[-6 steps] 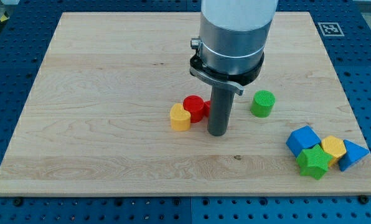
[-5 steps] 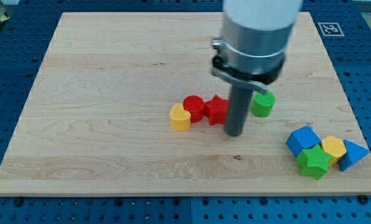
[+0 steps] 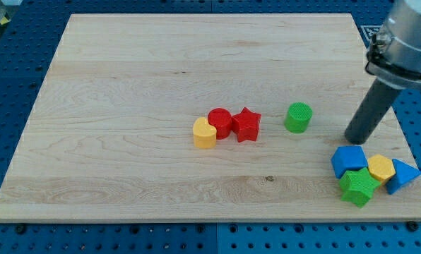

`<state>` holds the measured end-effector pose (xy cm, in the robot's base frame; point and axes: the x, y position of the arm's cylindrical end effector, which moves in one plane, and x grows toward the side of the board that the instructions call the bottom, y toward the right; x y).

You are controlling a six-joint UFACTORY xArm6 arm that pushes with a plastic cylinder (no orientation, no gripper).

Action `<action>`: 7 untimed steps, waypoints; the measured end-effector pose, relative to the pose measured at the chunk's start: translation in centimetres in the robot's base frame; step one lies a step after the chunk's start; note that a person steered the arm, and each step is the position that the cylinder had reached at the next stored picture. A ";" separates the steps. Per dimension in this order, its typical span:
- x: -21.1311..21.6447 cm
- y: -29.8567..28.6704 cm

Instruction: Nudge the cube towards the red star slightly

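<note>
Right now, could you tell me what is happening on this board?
I am a single arm with a rod, set to nudge the blue cube slightly towards the red star. My tip sits just above the cube, towards the view's top; whether it touches I cannot tell. The cube lies in a cluster with a green star, a yellow block and a blue triangle. The red star sits mid-board beside a red cylinder.

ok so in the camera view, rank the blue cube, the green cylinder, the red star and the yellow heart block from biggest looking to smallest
1. Blue cube, looks largest, though it sits nearer the view's bottom, which may add to it.
2. Green cylinder and red star, too alike to rank.
3. Yellow heart block, slightly smaller looking, but close to those two.
</note>
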<state>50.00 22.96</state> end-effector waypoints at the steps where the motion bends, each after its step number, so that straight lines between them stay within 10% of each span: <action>1: -0.2 5.7; 3: 4.7 11.5; 7: 9.3 2.0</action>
<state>59.32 24.98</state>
